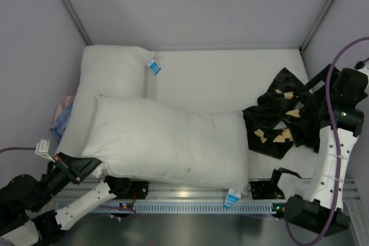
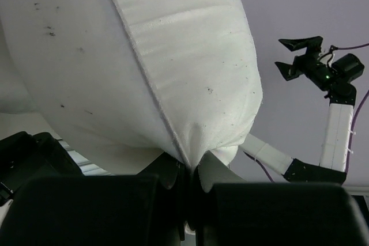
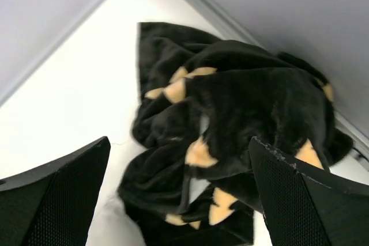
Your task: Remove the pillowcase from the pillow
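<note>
Left gripper (image 2: 191, 168) clamps the pillow (image 1: 167, 142) corner at lower left; right gripper (image 3: 180, 159), jaws wide apart, hovers over the crumpled pillowcase (image 1: 282, 122) (fully off) at right.

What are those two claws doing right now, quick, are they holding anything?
Left gripper: shut on a corner of the pillow.
Right gripper: open, holding nothing, over the crumpled pillowcase.
</note>
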`<state>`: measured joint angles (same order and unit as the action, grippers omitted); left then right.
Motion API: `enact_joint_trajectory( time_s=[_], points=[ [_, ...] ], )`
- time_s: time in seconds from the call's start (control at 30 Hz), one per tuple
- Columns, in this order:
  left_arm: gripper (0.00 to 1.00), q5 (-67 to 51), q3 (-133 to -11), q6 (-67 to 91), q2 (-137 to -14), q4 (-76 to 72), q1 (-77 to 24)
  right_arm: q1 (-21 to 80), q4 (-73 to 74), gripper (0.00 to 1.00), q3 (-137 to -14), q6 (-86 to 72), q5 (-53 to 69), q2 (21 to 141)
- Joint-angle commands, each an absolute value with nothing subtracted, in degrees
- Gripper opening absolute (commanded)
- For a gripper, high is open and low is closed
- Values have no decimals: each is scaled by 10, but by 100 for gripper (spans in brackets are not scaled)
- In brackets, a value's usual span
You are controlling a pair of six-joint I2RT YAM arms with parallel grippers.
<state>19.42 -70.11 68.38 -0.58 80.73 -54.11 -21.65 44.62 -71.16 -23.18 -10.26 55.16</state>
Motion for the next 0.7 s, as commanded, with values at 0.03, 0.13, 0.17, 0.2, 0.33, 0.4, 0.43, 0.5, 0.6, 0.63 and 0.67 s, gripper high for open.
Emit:
enact_joint_trajectory(
  time_s=[0.03,0.13,0.17,0.2,0.33,0.4,0.43,0.5,0.6,0.63,0.67],
  points=[
    [0,212,-706,686,-11,860,-541,-192,431,100,-766,-221,32,498],
    [0,207,-706,687,-11,859,-541,-167,385,99,-745,-233,202,455],
    [0,205,-705,686,-11,853,-541,-150,348,99,-720,-247,250,442],
    [0,201,-703,683,-11,847,-541,-140,304,100,-658,-290,301,430],
    [0,159,-645,640,-20,755,-541,11,194,99,-592,-298,379,502],
    [0,111,-608,620,-59,654,-541,159,247,99,-615,-238,291,553],
    [0,92,-592,600,-82,625,-541,202,259,99,-621,-227,201,567],
    [0,68,-563,583,-174,563,-540,284,274,99,-628,-225,147,597],
    [0,60,-552,563,-264,493,-540,320,237,99,-604,-243,137,605],
    [0,55,-548,551,-278,467,-540,323,228,99,-599,-243,130,607],
    [0,51,-542,547,-303,442,-540,323,224,99,-594,-243,119,612]
  ],
)
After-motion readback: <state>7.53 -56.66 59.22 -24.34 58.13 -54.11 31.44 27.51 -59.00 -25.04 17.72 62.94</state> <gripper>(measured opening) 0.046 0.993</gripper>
